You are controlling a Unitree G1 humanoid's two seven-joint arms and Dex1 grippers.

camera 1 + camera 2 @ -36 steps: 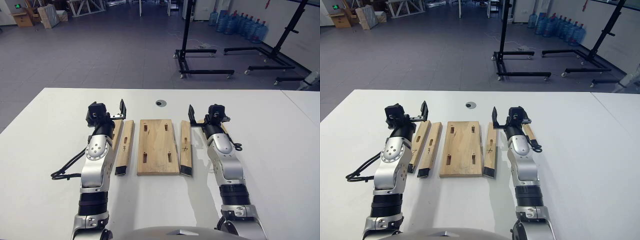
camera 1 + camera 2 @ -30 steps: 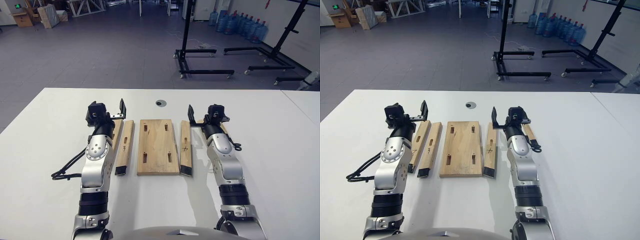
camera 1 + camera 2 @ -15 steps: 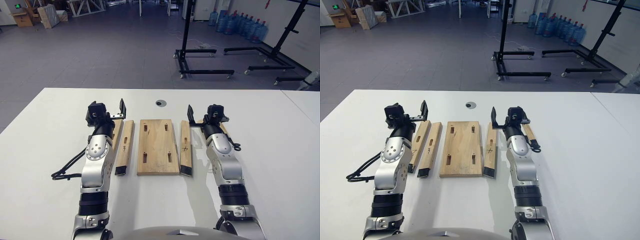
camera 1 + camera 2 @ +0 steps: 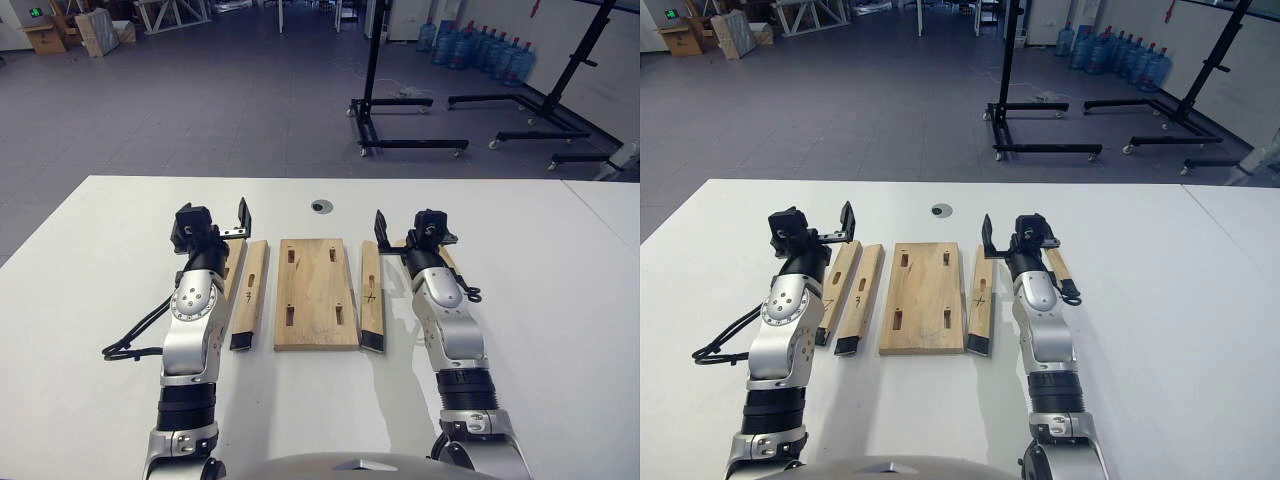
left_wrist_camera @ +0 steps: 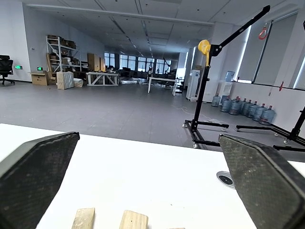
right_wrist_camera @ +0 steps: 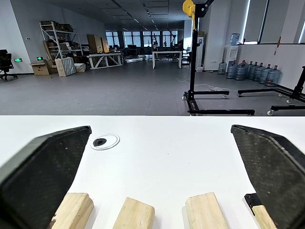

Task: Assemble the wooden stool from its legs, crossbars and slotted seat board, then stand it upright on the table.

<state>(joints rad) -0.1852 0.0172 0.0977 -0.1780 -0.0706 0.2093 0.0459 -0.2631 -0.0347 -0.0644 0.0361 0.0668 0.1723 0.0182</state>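
Observation:
The slotted seat board (image 4: 316, 292) lies flat in the middle of the white table (image 4: 540, 300). Left of it lie two wooden legs with black feet (image 4: 250, 292) (image 4: 233, 281), the outer one partly under my left arm. To the board's right is a third leg (image 4: 371, 295), and a thinner stick (image 4: 447, 259) shows under my right wrist. My left gripper (image 5: 148, 138) is open above the far ends of the left legs (image 5: 133, 221). Over the far ends of the right pieces (image 6: 135, 214), my right gripper (image 6: 161, 129) is open. Neither holds anything.
A round cable grommet (image 4: 321, 206) sits in the table beyond the board. A black cable (image 4: 130, 338) loops on the table beside my left arm. Black wheeled stands (image 4: 410, 120) are on the floor beyond the far edge. A table seam (image 4: 590, 205) runs at the right.
My right gripper has not moved. The left arm and the wooden parts have not moved.

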